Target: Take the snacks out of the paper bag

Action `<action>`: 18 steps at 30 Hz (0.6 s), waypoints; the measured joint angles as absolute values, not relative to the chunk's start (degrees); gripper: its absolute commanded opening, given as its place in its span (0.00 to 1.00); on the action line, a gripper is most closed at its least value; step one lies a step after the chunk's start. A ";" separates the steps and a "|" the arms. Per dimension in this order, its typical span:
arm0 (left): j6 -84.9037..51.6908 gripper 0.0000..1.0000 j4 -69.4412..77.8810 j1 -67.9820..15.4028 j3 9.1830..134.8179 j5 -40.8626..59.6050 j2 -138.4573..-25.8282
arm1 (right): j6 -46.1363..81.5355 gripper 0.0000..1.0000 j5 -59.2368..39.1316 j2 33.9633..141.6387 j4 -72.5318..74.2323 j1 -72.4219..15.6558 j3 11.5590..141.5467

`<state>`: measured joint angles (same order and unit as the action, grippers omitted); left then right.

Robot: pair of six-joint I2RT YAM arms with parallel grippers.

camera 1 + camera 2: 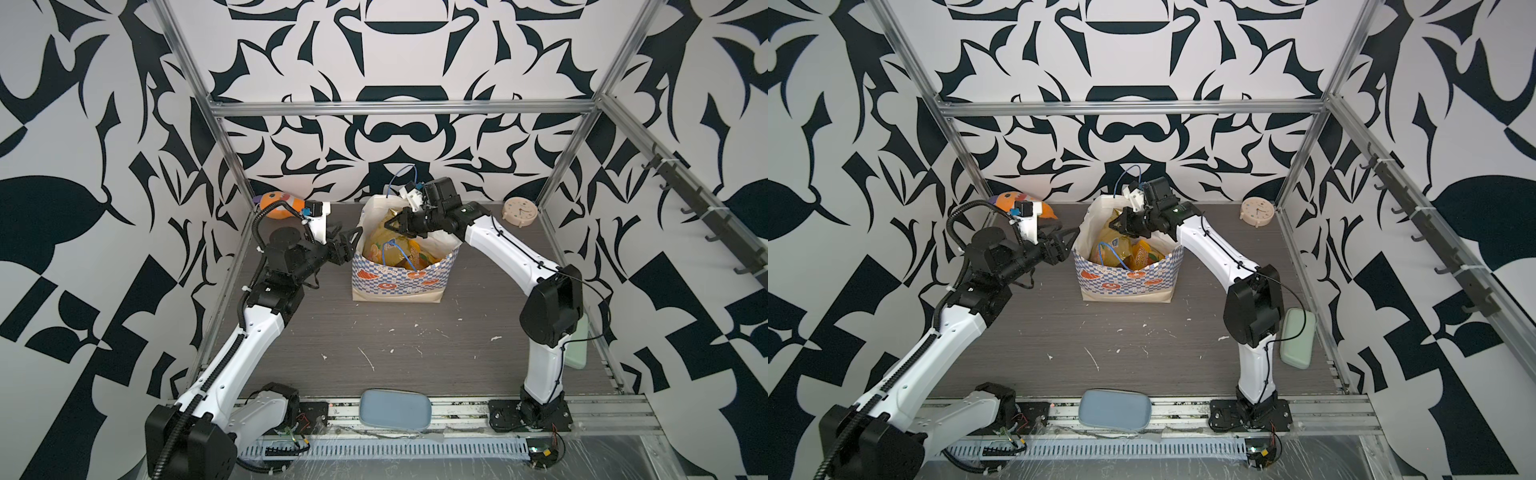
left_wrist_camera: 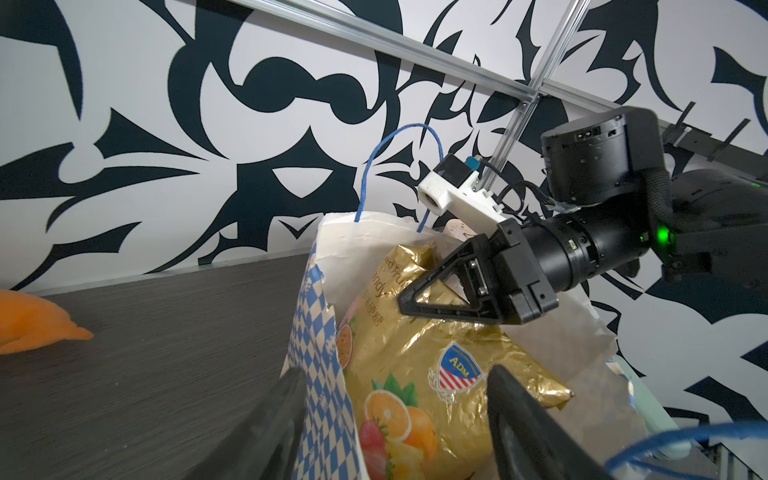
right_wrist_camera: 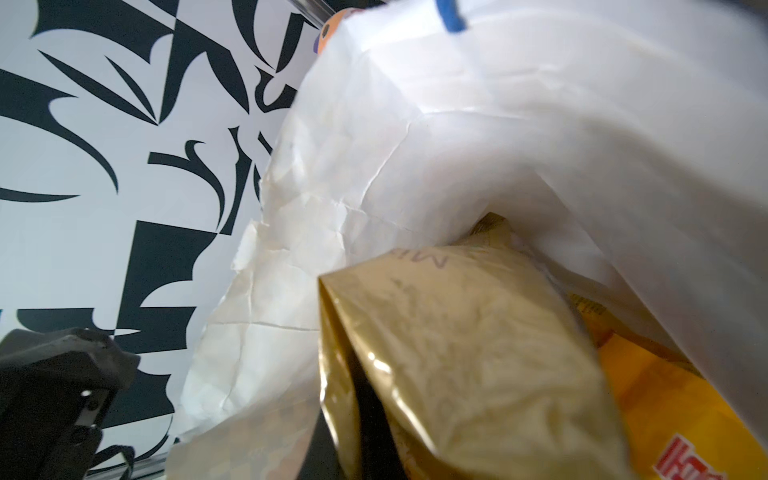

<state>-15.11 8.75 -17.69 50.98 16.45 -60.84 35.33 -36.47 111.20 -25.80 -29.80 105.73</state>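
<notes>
The paper bag [image 1: 399, 282] [image 1: 1125, 284] stands upright at the back middle of the table, checkered blue and white outside. Inside it a large olive-gold snack packet [image 1: 380, 241] [image 2: 415, 374] [image 3: 478, 353] leans up past the rim, with yellow-orange packets [image 1: 419, 257] [image 3: 685, 415] beside it. My right gripper [image 1: 392, 224] [image 1: 1117, 222] [image 2: 405, 301] reaches into the bag's mouth and is shut on the gold packet's top edge. My left gripper [image 1: 353, 239] [image 2: 395, 424] is open at the bag's left rim, both fingers outside the bag.
An orange plush toy [image 1: 276, 205] lies at the back left, behind my left wrist. A small clock [image 1: 519, 212] stands at the back right. A blue-grey pad [image 1: 395, 409] lies on the front rail and a pale green one [image 1: 1296, 336] leans at the right edge.
</notes>
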 measured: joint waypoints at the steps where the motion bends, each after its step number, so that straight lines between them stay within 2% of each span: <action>1: -15.09 0.71 8.60 -17.69 50.78 16.21 -60.69 | 36.03 0.00 -37.21 111.20 -25.06 -29.67 105.67; 12: -14.39 0.73 8.73 -17.69 50.11 13.39 -60.71 | 46.13 0.00 -45.67 111.33 -13.04 -27.42 102.67; 18: -13.65 0.73 8.78 -17.69 49.98 12.36 -60.71 | 35.18 0.00 -35.20 111.48 -28.38 -27.64 109.73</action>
